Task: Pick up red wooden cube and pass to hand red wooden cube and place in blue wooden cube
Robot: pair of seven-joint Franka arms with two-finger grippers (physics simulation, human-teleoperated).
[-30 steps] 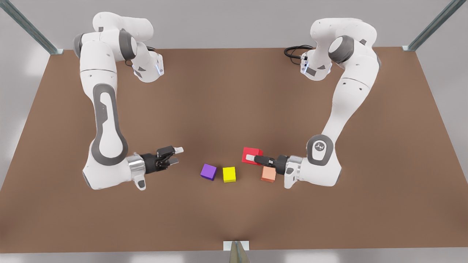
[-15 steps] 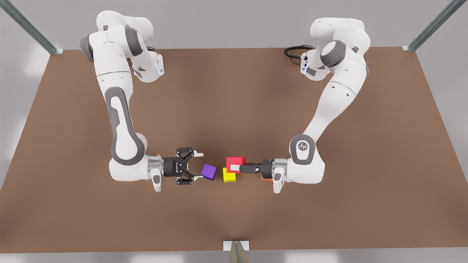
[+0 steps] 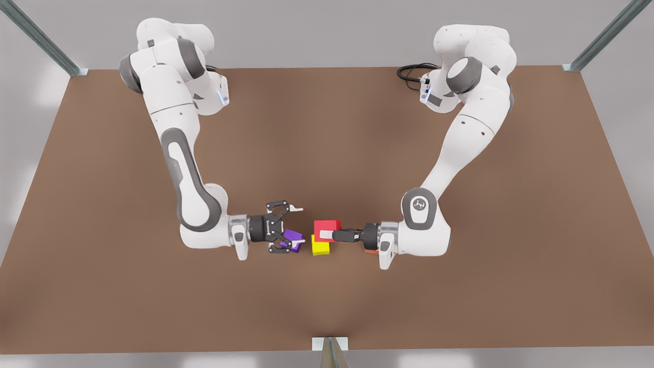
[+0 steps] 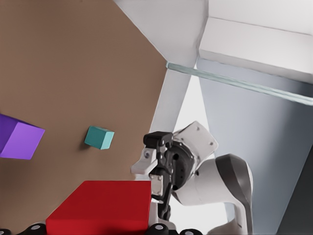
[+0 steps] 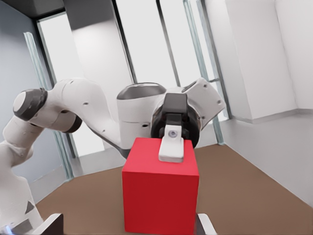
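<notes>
1. The table point(image 3: 327, 128) is a plain brown board that fills most of the front view. Slanted metal posts point(image 3: 41, 38) stand at its far corners, and a black cable point(image 3: 411, 71) is coiled by one arm's base.
2. The room around it is pale grey and white. The right wrist view shows tall window frames with bright light behind them.
3. The left gripper point(image 3: 327, 235) reaches in from the front view's right. Its narrow fingers are clamped on the red cube point(image 3: 327, 226), one white pad lying on the cube's upper face.
4. The red cube sits near the table's middle. In the front view it overlaps the yellow cube point(image 3: 320, 248), which rests on the board.
5. The right gripper point(image 3: 297, 225), the hand with the open linkage, faces the red cube from the front view's left. Its jaws are spread wide and it is near the cube without touching it.
6. A purple cube point(image 3: 294, 236) shows partly behind that hand's lower finger.
7. The blue cube point(image 4: 99, 137) (really a teal colour) lies alone on the board, well apart from the red one.
8. An orange cube point(image 3: 370, 251) peeks out under the left wrist.
</notes>
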